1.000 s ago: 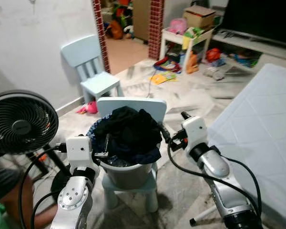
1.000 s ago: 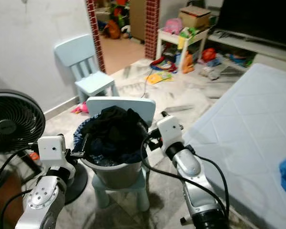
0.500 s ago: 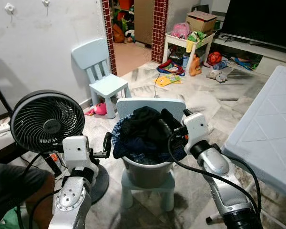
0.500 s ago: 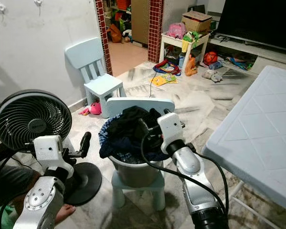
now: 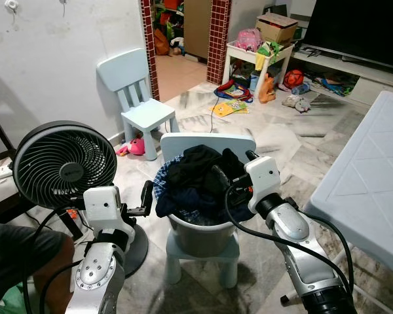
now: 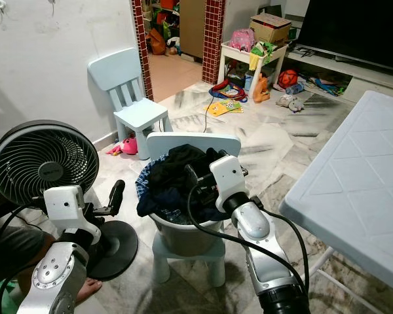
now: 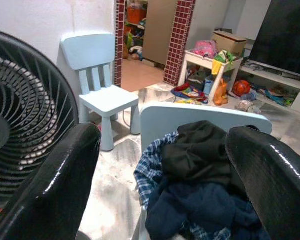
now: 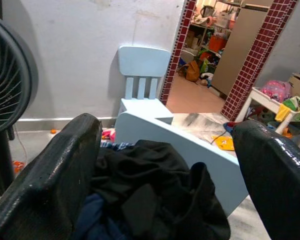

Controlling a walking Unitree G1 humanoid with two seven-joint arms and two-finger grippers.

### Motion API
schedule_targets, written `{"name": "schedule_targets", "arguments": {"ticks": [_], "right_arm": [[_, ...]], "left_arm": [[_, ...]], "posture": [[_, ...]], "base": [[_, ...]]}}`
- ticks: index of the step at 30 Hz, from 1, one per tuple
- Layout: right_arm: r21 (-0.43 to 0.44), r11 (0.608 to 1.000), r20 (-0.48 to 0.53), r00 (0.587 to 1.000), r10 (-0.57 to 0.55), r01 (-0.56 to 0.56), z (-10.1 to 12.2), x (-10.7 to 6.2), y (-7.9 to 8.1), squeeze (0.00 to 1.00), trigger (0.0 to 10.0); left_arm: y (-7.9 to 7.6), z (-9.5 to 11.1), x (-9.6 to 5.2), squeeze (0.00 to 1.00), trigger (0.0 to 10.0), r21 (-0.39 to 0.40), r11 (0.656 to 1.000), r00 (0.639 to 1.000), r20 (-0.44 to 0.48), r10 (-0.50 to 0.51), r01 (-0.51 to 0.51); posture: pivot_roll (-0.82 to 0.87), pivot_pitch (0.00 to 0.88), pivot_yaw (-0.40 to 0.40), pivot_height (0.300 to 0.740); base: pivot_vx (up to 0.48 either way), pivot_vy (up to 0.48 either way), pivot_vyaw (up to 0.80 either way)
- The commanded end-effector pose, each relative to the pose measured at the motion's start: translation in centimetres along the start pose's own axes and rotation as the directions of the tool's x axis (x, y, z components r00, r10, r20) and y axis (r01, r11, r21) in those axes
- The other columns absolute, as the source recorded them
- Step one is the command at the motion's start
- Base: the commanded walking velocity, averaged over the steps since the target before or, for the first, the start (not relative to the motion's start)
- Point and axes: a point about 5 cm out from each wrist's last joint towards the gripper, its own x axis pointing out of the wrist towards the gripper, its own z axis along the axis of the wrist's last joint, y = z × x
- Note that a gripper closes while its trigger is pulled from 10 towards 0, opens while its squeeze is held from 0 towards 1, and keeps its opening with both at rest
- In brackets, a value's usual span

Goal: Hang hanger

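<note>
Hanger can't be made out anywhere, maybe buried in the laundry, can't tell. Centre of the head views: grey plastic bucket (image 5: pixel 200 230) heaped with dark crumpled clothes (image 5: pixel 196 180), sitting on the seat of a pale blue child's chair (image 5: pixel 206 145) whose backrest rises behind the heap at 12 o'clock. Left gripper (image 5: pixel 146 195) hovers at 9 o'clock of the bucket, just beside the rim, not touching; left wrist view shows its two black fingers (image 7: pixel 50 190) spread wide with nothing between them, aimed at the heap. Right gripper (image 5: pixel 232 171) is at 2 o'clock of the bucket, over the clothes' edge; right wrist view has its fingers (image 8: pixel 55 175) wide apart too, nothing pinched, black cloth just beyond them. Left wrist view picks up a blue checked fabric (image 7: pixel 152 160) hanging over the bucket's left side, which is barely a sliver in the eye views. Round black cage fan (image 5: pixel 64 167) on a stand at 9 o'clock, beyond the left arm. Second pale blue child's chair (image 5: pixel 136 98) at 11 o'clock against the white wall, near a red-tiled doorway (image 5: pixel 148 39). White quilted tabletop (image 5: pixel 373 176) at 3 o'clock. Scattered toys and a white low shelf (image 5: pixel 259 55) at 1 o'clock. Person's dark-clothed knee (image 5: pixel 19 255) at 8 o'clock; right eye view adds a bare foot (image 6: pixel 85 291) by the fan base.
</note>
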Motion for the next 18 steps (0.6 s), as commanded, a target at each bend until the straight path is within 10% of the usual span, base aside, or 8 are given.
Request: {"name": "schedule_targets", "arguments": {"ticks": [1,18], "right_arm": [[-0.014,1.000,0.027,1.000,-0.003,0.004,0.71,0.18,-0.25,0.00,10.0],[-0.027,1.000,0.029,1.000,-0.005,0.006,0.78,0.44,-0.37,0.00,10.0]], "left_arm": [[-0.08,0.49,0.04,0.00,10.0,0.002,1.000,1.000,0.022,-0.012,0.012],[-0.29,0.43,0.21,0.00,10.0,0.000,1.000,1.000,0.022,-0.022,0.022]], "posture": [[-0.02,0.000,0.005,0.740],[-0.02,0.000,0.003,0.740]], "base": [[0.244,0.000,0.00],[0.261,0.000,0.00]]}}
